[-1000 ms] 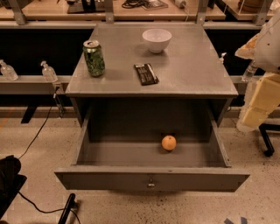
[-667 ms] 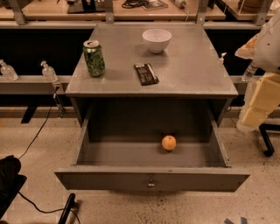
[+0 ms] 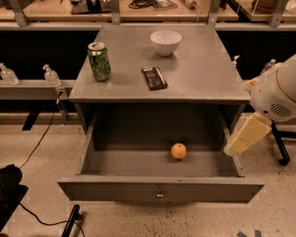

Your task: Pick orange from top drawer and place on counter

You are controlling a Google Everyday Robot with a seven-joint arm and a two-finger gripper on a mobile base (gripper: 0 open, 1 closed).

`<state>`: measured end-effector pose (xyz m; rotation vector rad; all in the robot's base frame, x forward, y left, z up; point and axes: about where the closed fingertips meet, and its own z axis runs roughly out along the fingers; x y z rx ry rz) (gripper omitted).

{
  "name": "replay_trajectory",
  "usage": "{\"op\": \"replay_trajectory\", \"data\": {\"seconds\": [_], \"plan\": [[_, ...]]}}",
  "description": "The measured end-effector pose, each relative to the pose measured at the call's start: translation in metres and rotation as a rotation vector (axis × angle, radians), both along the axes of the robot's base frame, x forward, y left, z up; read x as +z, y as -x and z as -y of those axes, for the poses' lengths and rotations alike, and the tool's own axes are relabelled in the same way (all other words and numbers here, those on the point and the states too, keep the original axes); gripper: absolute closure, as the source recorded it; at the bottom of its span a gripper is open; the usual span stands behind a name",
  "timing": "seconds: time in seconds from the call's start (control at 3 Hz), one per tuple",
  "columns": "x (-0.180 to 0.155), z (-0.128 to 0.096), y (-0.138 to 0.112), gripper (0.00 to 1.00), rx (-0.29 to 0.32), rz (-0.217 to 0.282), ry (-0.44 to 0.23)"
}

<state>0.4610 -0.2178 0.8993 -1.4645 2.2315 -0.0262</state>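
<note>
The orange (image 3: 178,151) lies in the open top drawer (image 3: 159,189), right of centre near the back wall. The drawer is pulled far out and holds nothing else that I can see. The counter (image 3: 199,69) is the grey metal top above it. My arm shows at the right edge as a white round joint (image 3: 277,90) and a cream gripper finger that reaches down beside the drawer's right side. My gripper itself is in view, open.
On the counter stand a green can (image 3: 99,61), a white bowl (image 3: 165,42) and a flat black packet (image 3: 154,77). A wooden workbench (image 3: 138,10) runs behind. Bottles (image 3: 50,75) stand on a left shelf. Cables (image 3: 37,148) and black objects lie on the floor at left.
The arm's cream gripper finger has swung down and to the left, closer to the drawer's right side. The orange and the things on the counter have not moved.
</note>
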Motion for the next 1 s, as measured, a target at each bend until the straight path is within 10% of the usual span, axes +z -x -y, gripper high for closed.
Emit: {"op": "replay_trajectory", "data": {"seconds": [0.33, 1.0], "plan": [[0.013, -0.003, -0.011, 0.0, 0.002, 0.052, 0.003], [-0.049, -0.043, -0.02, 0.0, 0.166, -0.007, -0.161]]}}
